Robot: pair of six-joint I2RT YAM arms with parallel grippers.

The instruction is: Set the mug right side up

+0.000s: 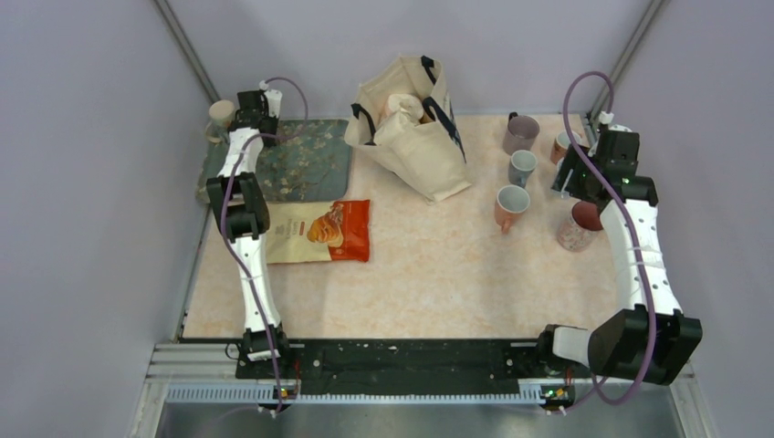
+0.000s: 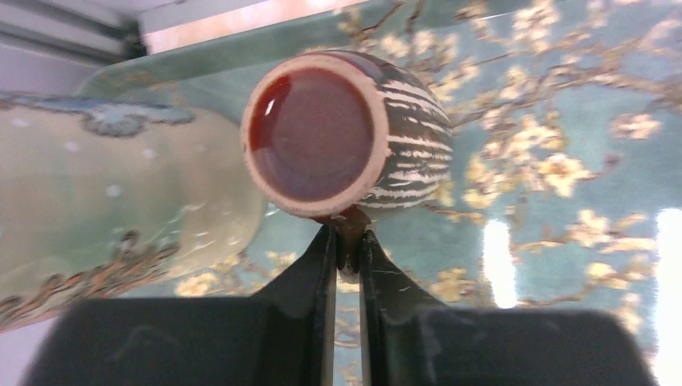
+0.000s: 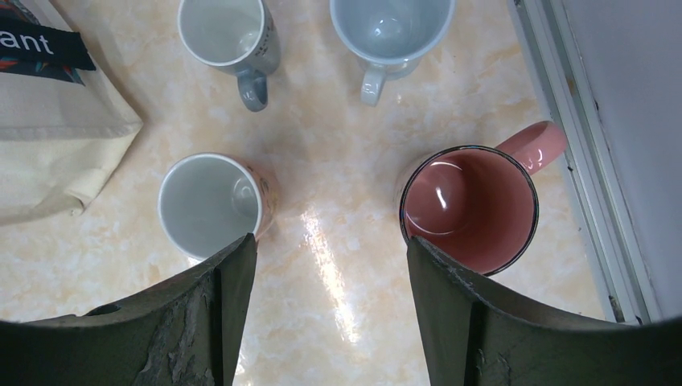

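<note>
My left gripper (image 2: 347, 233) pinches the handle of one striped mug (image 2: 402, 121), jaws nearly closed; my right gripper (image 3: 331, 240) gapes empty over four mugs (image 3: 469, 205).

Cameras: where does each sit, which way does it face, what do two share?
Top external: above, behind the bases, facing down on the beige marbled table; both arms show.
Left wrist: along the shut left gripper toward a dark white-striped mug.
Right wrist: down past the open right gripper onto upright mugs.
Shared: cream canvas tote bag, top and right wrist.
</note>
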